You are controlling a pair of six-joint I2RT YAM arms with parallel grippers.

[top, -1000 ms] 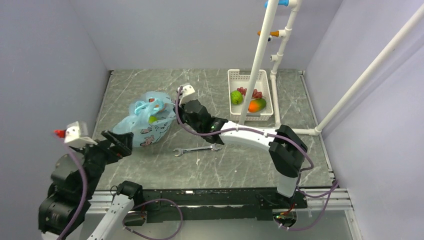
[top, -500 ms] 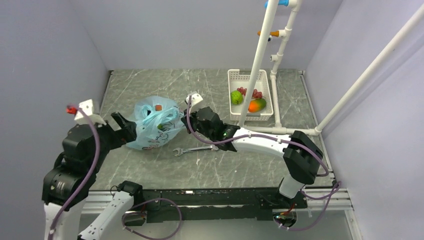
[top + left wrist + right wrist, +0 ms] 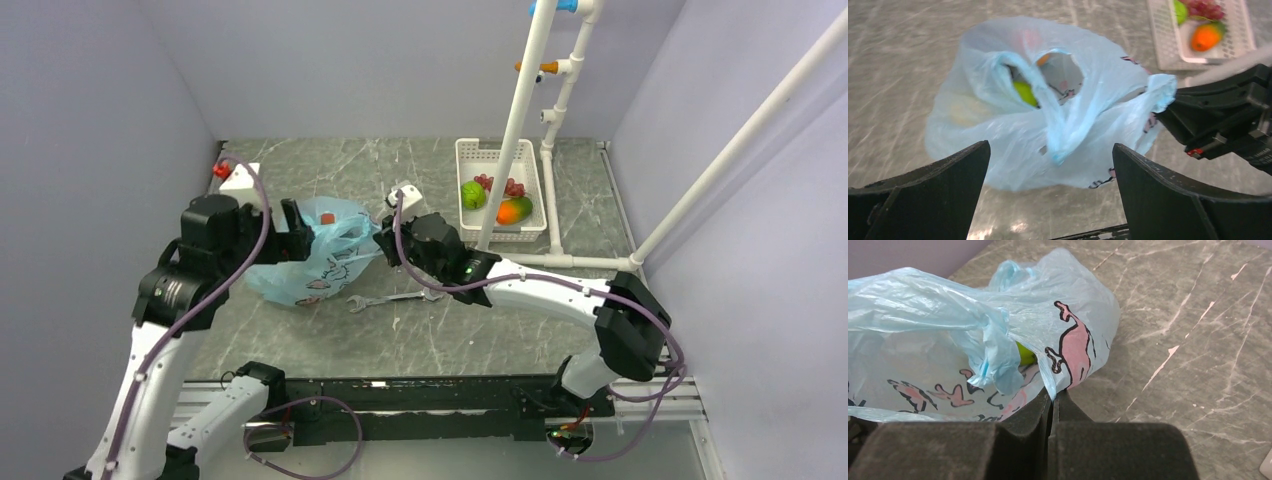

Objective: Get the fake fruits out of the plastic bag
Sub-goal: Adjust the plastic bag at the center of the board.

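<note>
The light blue plastic bag (image 3: 312, 255) with pink cartoon print lies left of centre on the marble table. A green fruit (image 3: 1024, 92) and an orange one (image 3: 1043, 59) show through its mouth in the left wrist view. My right gripper (image 3: 381, 240) is shut on the bag's right edge (image 3: 1053, 387) and pulls it taut. My left gripper (image 3: 296, 233) is open and empty, just above the bag's left side; its wide-apart fingers (image 3: 933, 195) frame the bag (image 3: 1048, 105). The green fruit (image 3: 1025, 354) also shows in the right wrist view.
A white basket (image 3: 478, 150) at the back right holds a green fruit (image 3: 472, 194), a mango (image 3: 514, 210) and red grapes (image 3: 514, 187). A wrench (image 3: 393, 298) lies in front of the bag. A white pipe frame (image 3: 515, 120) stands by the basket.
My left arm has moved forward and right from the near left to above the bag's left side. My right gripper has pulled the bag's edge slightly right, and the bag has shifted.
</note>
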